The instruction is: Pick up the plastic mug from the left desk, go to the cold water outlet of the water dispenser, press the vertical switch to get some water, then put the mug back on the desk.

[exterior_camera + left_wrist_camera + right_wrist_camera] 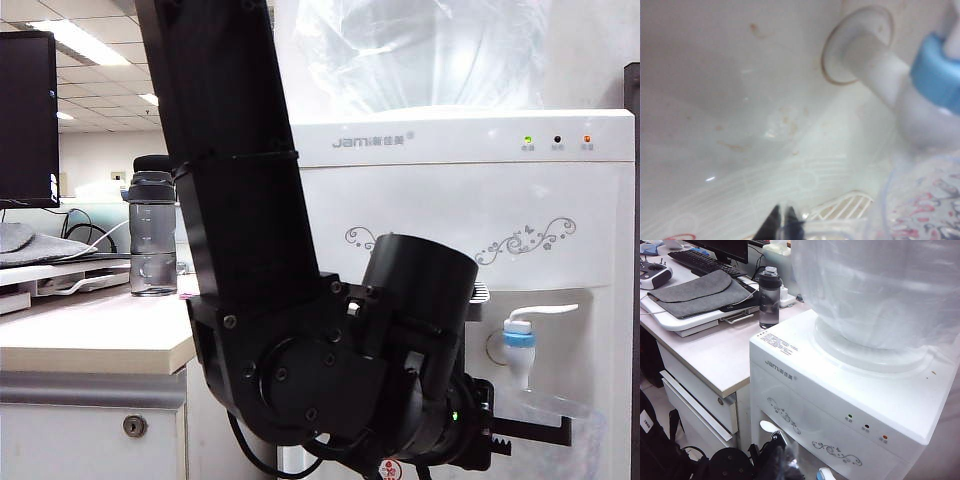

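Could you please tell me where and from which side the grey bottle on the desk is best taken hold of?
Probably its straight middle wall, below the black cap, coming level from the desk's front edge: the grey bottle stands upright, with cables close behind. The left claw is shut on the plastic mug under the blue-collared tap; the right claw is out of view.

Water dispenser [850, 405] is sitting right next to the surface [715, 360], big clear bottle [880, 290] on top. Grey bottle [769, 297] is standing by a keyboard [702, 262] and grey pad [695, 287].
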{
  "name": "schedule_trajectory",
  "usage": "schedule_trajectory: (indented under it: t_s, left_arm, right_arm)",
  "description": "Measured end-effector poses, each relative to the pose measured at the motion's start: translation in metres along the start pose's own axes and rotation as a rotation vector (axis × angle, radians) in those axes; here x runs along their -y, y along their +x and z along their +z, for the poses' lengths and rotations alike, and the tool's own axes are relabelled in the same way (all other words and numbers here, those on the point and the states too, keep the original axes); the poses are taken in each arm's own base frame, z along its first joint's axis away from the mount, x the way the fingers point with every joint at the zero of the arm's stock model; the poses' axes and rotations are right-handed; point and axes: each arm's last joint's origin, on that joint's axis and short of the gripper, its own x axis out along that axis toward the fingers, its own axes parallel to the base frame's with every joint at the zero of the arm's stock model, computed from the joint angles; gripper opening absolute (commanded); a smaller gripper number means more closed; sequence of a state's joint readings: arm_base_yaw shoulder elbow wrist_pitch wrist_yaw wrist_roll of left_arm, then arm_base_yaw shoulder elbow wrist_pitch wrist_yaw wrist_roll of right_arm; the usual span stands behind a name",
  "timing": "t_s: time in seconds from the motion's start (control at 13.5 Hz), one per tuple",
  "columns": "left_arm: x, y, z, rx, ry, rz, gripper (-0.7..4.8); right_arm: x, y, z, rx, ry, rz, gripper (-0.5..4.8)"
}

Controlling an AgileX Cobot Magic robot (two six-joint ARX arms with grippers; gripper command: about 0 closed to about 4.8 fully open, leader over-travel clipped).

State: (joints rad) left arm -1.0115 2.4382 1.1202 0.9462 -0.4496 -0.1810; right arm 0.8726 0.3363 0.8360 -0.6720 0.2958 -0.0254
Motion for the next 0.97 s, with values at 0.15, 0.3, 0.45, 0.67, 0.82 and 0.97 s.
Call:
schedule_trajectory:
  t_s: [0.15,0.3,0.45,0.67,0.82,0.97]
  left_arm:
    - [0.002,-0.001,0.000,0.002,-0.017,0.007,-0.06]
    - [0.004,-0.002,-0.001,0.003,-0.033,0.010,-0.06]
    - [0.009,-0.005,-0.002,0.015,-0.030,0.030,-0.06]
    - [0.017,-0.011,-0.002,0.046,-0.023,0.082,-0.06]
    - [0.020,-0.012,-0.003,0.051,-0.022,0.089,-0.06]
    - [0.022,-0.013,-0.003,0.048,-0.018,0.091,-0.06]
  right_arm:
    - [0.000,0.000,0.000,0.000,0.000,0.000,-0.01]
    - [0.000,0.000,0.000,0.000,0.000,0.000,-0.01]
    - [0.000,0.000,0.000,0.000,0.000,0.000,-0.01]
    - [0.000,0.000,0.000,0.000,0.000,0.000,-0.01]
    - [0.000,0.000,0.000,0.000,0.000,0.000,-0.01]
    - [0.000,0.000,0.000,0.000,0.000,0.000,-0.01]
